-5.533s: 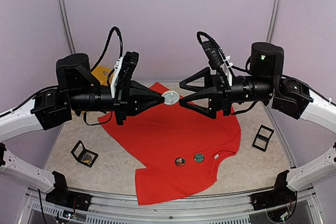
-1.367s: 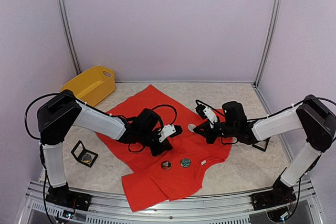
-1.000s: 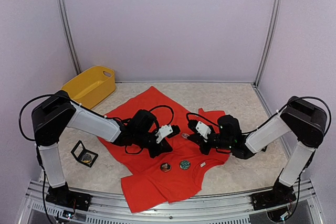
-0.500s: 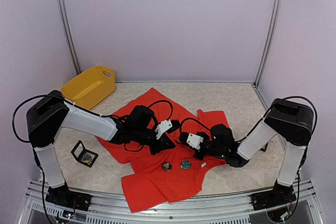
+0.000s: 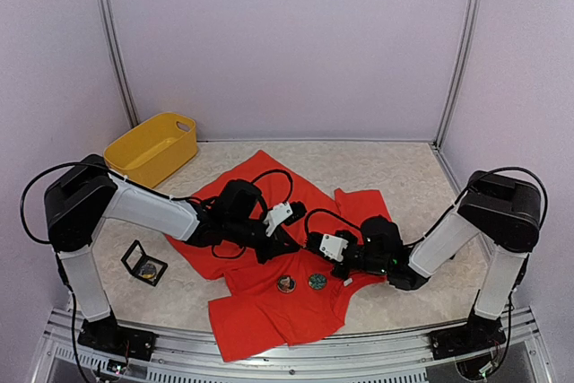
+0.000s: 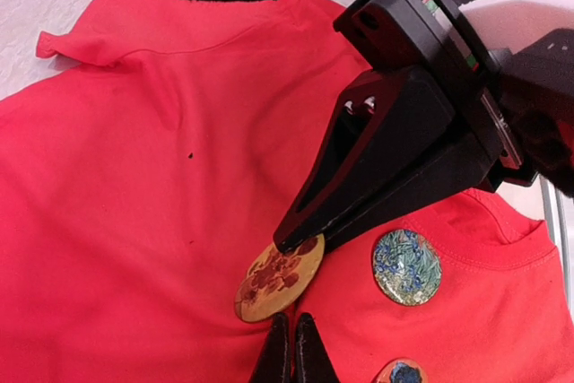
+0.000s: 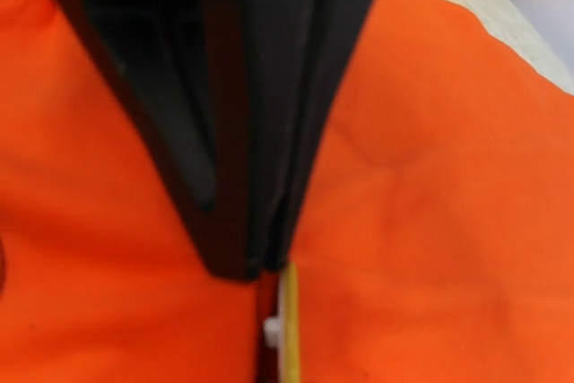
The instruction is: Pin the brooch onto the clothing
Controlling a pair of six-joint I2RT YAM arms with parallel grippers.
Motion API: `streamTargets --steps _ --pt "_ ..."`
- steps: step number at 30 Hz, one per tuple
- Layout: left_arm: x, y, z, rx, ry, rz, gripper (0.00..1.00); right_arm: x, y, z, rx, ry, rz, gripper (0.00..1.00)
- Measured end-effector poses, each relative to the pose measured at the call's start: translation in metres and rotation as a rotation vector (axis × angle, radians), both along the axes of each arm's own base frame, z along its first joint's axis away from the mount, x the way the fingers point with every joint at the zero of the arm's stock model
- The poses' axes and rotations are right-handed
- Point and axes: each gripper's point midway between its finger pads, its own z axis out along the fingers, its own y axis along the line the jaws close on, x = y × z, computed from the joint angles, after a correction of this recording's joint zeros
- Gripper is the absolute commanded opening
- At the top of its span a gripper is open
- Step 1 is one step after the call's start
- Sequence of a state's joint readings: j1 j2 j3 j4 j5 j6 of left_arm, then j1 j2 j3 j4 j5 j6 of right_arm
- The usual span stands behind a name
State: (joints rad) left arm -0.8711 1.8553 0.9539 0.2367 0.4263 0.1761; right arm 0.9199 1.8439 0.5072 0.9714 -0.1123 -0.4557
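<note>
The red T-shirt [image 5: 260, 311] lies flat mid-counter, its length running from the left edge toward the near right corner, where the neck points. Just over it the right gripper [image 6: 289, 239] pinches the brooch [image 6: 273, 286] by its rim, the disc tilted in line with the fingers. The left gripper [image 6: 292, 356], pressed together, hangs just beside it. The counter [image 5: 404, 168] is speckled beige, the walls [image 5: 287, 42] lilac. A yellow basket [image 5: 170, 161] sits in the far left corner. A black box [image 5: 134, 256] by the left edge holds a round badge [image 5: 151, 267].
</note>
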Motion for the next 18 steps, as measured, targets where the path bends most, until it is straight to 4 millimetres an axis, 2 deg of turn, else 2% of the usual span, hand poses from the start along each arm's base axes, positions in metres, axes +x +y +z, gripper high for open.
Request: streamTargets --steps 6,10,11,14,18 --pt "-0.002 0.001 -0.002 -0.002 0.011 -0.002 0.0 -0.006 0.005 0.019 0.08 0.049 0.018 0.0" --pt "-0.004 0.002 -0.001 -0.007 0.013 -0.006 0.0 -0.009 0.007 0.021 0.109 0.095 0.024 0.0" --pt "-0.005 0.002 -0.001 -0.007 0.013 -0.006 0.03 -0.01 0.007 0.021 0.115 0.105 0.026 0.0" --pt "-0.005 0.003 0.001 -0.009 0.012 -0.005 0.23 -0.01 0.007 0.022 0.133 0.136 0.028 0.0" --pt "-0.004 0.005 0.002 -0.008 0.014 0.004 0.28 -0.006 0.005 0.023 0.153 0.167 0.025 0.0"
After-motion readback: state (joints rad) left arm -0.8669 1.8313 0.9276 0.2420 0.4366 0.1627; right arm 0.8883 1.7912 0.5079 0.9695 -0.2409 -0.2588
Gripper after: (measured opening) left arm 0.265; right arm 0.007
